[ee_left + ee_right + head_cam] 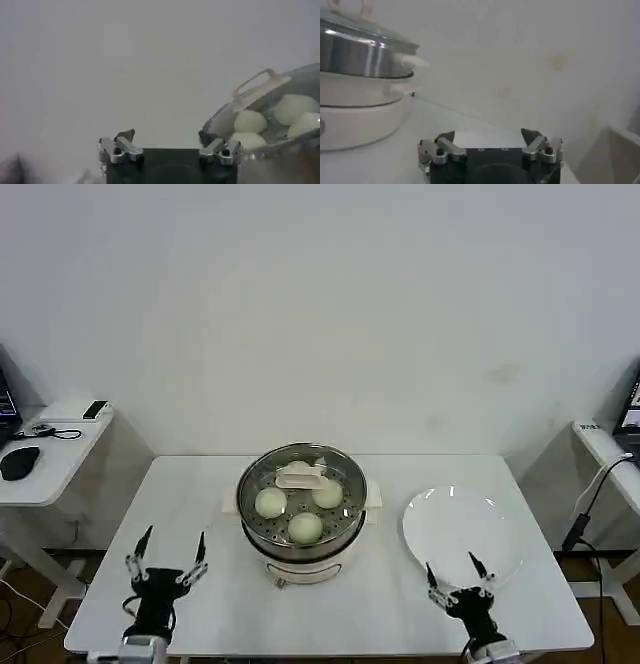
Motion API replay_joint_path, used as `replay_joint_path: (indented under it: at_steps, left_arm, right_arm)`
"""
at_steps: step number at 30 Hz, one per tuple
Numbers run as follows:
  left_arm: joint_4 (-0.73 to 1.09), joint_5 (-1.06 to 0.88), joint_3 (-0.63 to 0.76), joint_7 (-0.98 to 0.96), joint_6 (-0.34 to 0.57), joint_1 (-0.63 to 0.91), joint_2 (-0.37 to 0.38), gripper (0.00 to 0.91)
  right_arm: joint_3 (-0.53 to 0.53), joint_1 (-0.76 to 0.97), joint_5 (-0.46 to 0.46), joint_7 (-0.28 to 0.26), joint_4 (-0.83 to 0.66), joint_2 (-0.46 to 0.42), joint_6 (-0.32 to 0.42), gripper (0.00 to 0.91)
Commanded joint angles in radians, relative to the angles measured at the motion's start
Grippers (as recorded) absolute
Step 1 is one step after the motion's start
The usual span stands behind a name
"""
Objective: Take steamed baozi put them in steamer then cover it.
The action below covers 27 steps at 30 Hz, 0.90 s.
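Steamer (302, 529) at centre of tabletop (200, 494), on its white base. Cover (300, 484) already seated on the rim, glass dome closed over the pot; whitish bar handle (300, 477) at its crown, long axis running roughly left to right, slightly skewed. Three steamed baozi (305, 527) clearly seen through the glass on the perforated tray, a fourth apparently under the handle and hard to confirm. White plate (462, 534) to the right of the steamer, bare.

Left gripper (166, 561) high above the near left edge of the tabletop, jaws spread wide, nothing between them. Steamer forward and to the right of these jaws; in the left wrist view the cover (280, 107) and buns (250, 121) close beside the left gripper (170, 150).

Right gripper (458, 579) at the near right edge, just before the plate's near rim, jaws spread, pinching nothing. Steamer forward and to the left of these jaws; in the right wrist view the steamer (355, 55) off to one side of the right gripper (491, 150).

Judged from this layout: buns loaded, cover on, task at or near completion. For any correction of the cover, handle about equally near either arm, reached inward and forward, jaws set across the bar's short axis.
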<state>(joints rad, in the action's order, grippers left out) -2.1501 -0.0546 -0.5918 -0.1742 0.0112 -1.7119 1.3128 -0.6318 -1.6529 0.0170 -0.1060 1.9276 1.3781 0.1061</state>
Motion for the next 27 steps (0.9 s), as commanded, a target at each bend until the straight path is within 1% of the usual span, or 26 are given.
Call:
replay_joint_path:
  at_steps: [1, 4, 7, 11, 22, 25, 27]
  left_arm:
    - [0.05, 0.172, -0.048, 0.017, 0.08, -0.119, 0.043, 0.907]
    - [0.074, 0.146, -0.041, 0.036, 0.077, -0.11, 0.048, 0.907]
    - [0.084, 0.142, -0.042, 0.046, 0.079, -0.108, 0.053, 0.907]
    - [0.088, 0.135, -0.047, 0.055, 0.099, -0.107, 0.06, 0.907]
    - [0.088, 0.098, -0.019, 0.048, 0.1, -0.107, 0.086, 0.907]
    - [0.096, 0.044, -0.028, 0.086, 0.087, -0.11, 0.082, 0.907]
    - [0.096, 0.043, -0.035, 0.089, 0.088, -0.114, 0.084, 0.907]
  right_arm:
    - [0.052, -0.024, -0.177, -0.039, 0.084, -0.048, -0.104, 0.907]
    - [0.061, -0.032, -0.212, -0.026, 0.117, -0.069, -0.145, 0.907]
    - [0.072, -0.04, -0.205, -0.003, 0.133, -0.074, -0.164, 0.907]
    - [0.084, -0.056, -0.171, 0.009, 0.142, -0.078, -0.161, 0.907]
    - [0.091, -0.078, -0.177, 0.034, 0.159, -0.091, -0.174, 0.907]
    - [0.096, -0.086, -0.178, 0.041, 0.166, -0.091, -0.18, 0.907]
    - [0.102, -0.09, -0.187, 0.049, 0.171, -0.098, -0.172, 0.907]
